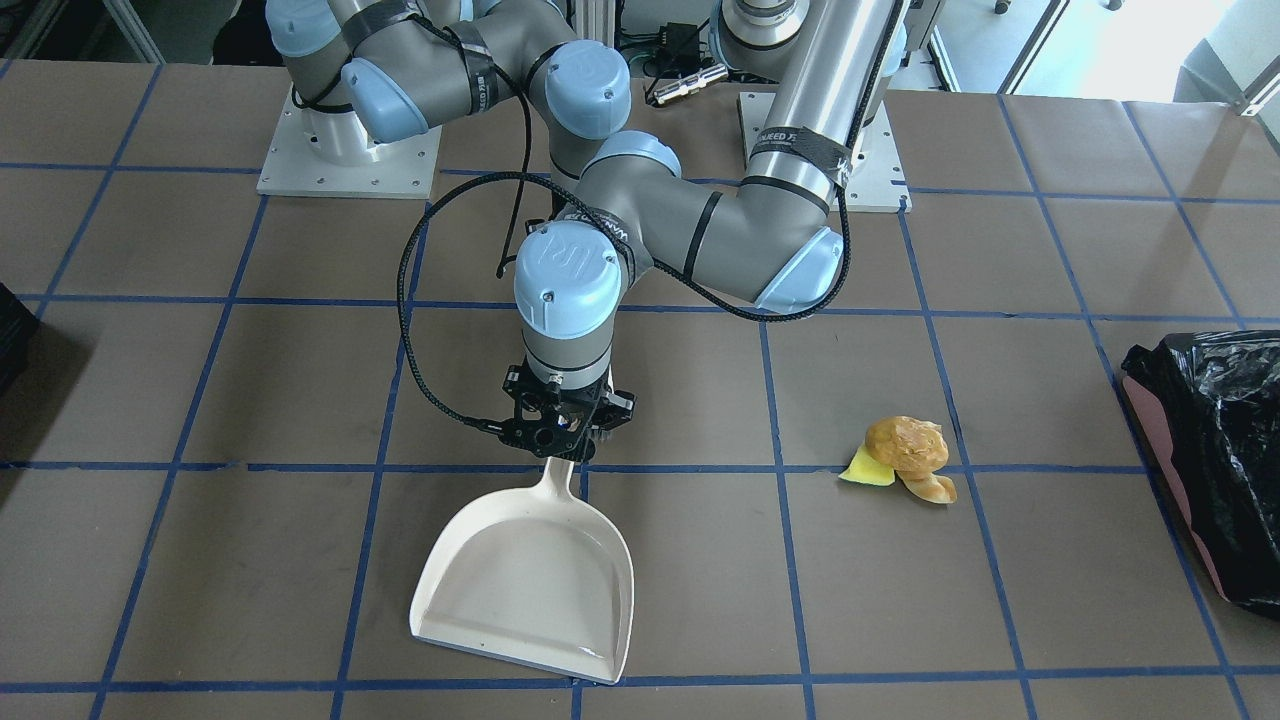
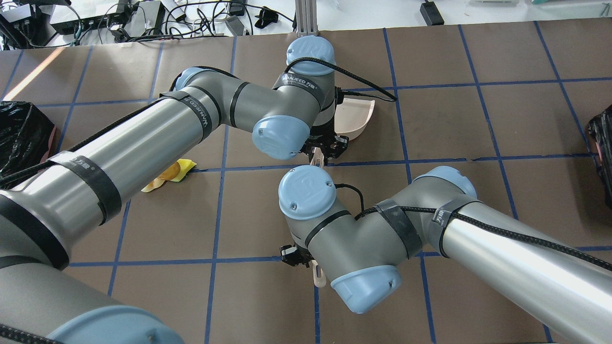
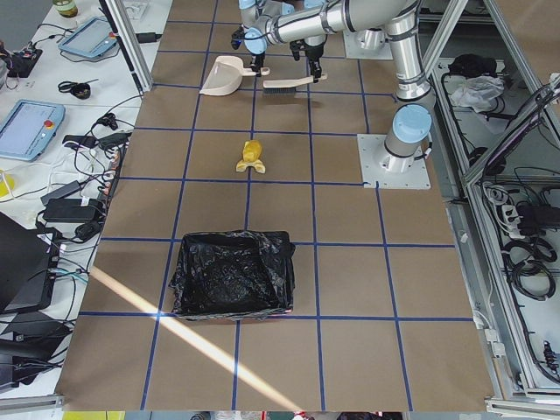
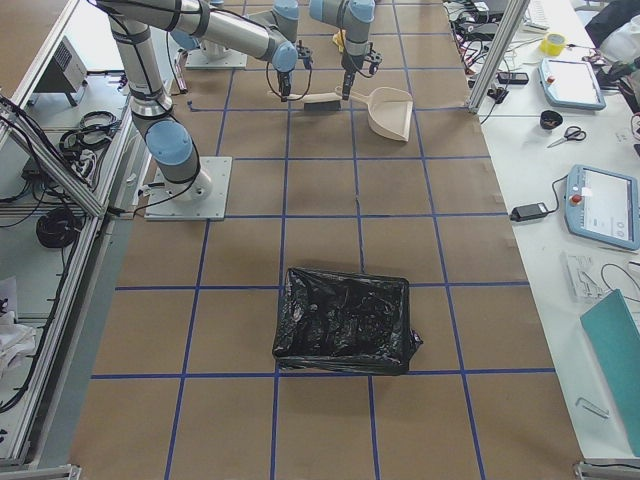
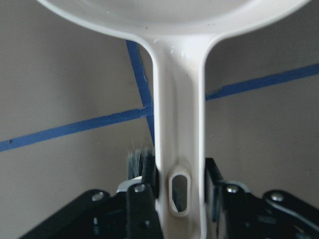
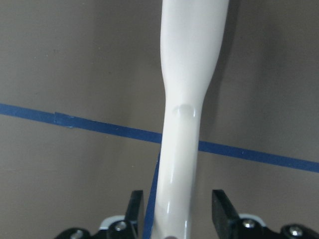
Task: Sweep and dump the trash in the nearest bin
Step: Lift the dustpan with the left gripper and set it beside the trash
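trash (image 1: 905, 458) lies in a tight cluster at the lower right of the front-facing view: a golden-brown bread lump (image 1: 907, 442), a yellow sponge wedge (image 1: 866, 471) tucked against its left side, and a tan pastry piece (image 1: 931, 488) touching its lower right. all three sit on the brown papered table (image 1: 250, 560) along a blue tape line. bin (image 1: 1215, 470), pink-sided with a wrinkly black bag over its rim, is cut off by the right edge of that frame, apart from the cluster with bare table between them.

dustpan (image 1: 530, 580), white, rests at lower centre of the same view, well left of the cluster, its wide mouth toward the bottom of the frame and its handle pointing up. left gripper (image 5: 180, 174) is down on that handle, and in the left wrist view its fingers (image 5: 143, 199) press against both sides of the handle, just by the hanging slot.

right gripper (image 6: 177, 204) straddles the white handle of the brush (image 3: 283, 86), but its fingers (image 6: 223, 206) stand spread, with a gap showing on each side of the handle, so it grips nothing. in the view from the table's left end the brush lies just right of the dustpan, near the top of the frame
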Controlling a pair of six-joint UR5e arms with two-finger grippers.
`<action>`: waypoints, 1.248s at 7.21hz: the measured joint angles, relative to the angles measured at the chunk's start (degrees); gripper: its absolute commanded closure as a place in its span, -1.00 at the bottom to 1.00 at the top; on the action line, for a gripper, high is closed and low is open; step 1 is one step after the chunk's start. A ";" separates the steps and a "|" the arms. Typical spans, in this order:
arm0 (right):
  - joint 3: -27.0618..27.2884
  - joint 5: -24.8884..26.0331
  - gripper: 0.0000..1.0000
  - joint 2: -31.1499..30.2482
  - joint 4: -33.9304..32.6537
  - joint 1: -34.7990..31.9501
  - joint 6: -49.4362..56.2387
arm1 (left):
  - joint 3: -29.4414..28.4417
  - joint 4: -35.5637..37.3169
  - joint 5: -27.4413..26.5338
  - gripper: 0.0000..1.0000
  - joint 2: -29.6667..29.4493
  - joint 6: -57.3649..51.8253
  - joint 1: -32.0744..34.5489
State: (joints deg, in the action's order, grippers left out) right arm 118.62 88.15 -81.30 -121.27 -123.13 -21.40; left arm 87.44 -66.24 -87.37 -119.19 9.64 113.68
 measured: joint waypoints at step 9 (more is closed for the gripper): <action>-3.55 0.31 1.00 -1.31 0.95 -1.87 -11.46 | -9.74 -17.97 -3.15 1.00 10.66 -56.10 -37.78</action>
State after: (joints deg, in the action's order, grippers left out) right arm 115.08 88.46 -82.61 -120.31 -125.00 -32.87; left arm 77.70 -84.21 -90.52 -108.53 -46.46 75.90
